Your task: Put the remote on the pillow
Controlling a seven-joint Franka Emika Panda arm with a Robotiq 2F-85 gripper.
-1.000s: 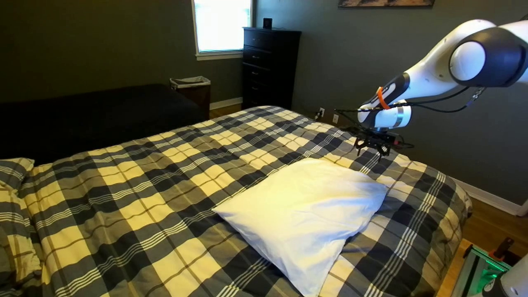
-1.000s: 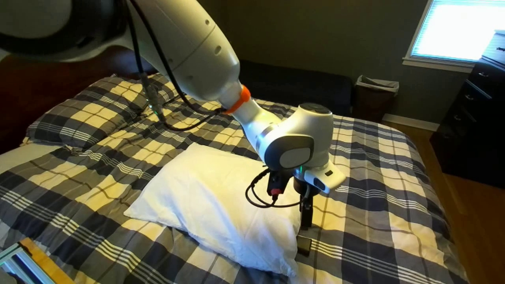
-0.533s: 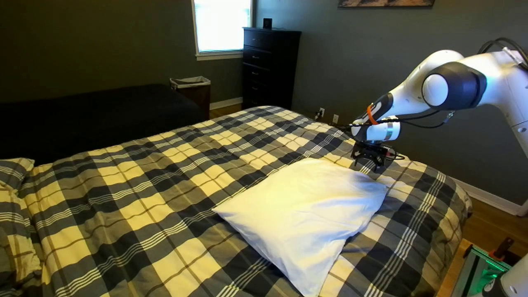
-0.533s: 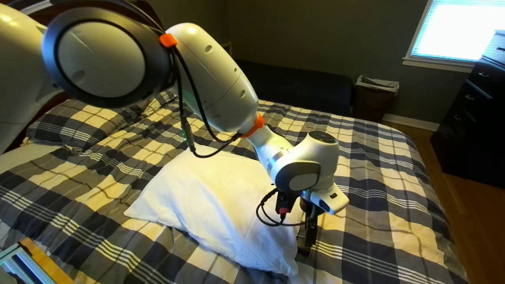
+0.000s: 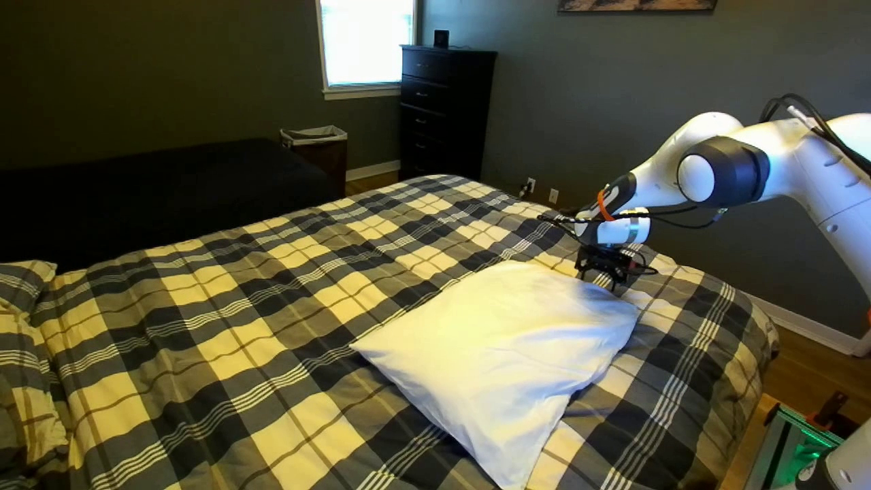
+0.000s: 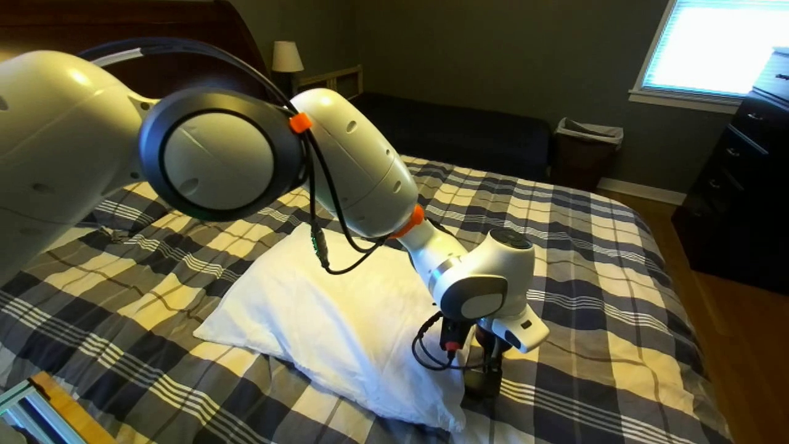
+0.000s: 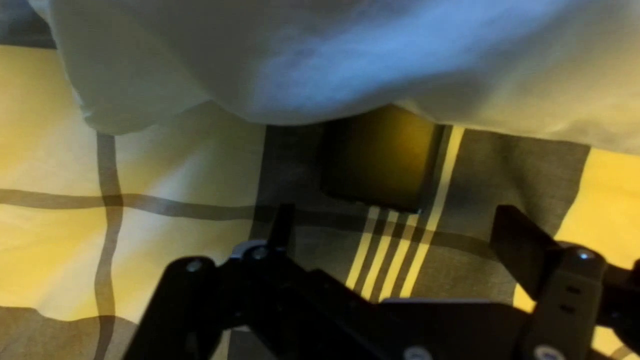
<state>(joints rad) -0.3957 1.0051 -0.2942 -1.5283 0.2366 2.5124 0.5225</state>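
In the wrist view we find the gripper [image 7: 395, 212] released: its fingers [image 7: 522, 250] stand spread well apart. Beyond the gap between them, on the plaid bedspread [image 7: 175, 240], we locate the remote [image 7: 382, 160], a dark rectangle with a yellowish sheen. Its far end is lost at the edge of the white pillow [image 7: 300, 65], which lies ahead of the gripper; we cannot tell whether the remote runs beneath the pillow or is merely overhung by it. In an exterior view we see the gripper pointing down near the pillow's edge, with the dresser [image 5: 446, 112] and the window [image 5: 367, 42] well behind it. In an exterior view we trace the arm [image 6: 363, 166] down to the gripper, just beside the pillow; the dark parts below the arm merge, and we cannot separate the remote from the fingers. The bin [image 6: 584, 157] stands well apart from the gripper, past the bedspread.
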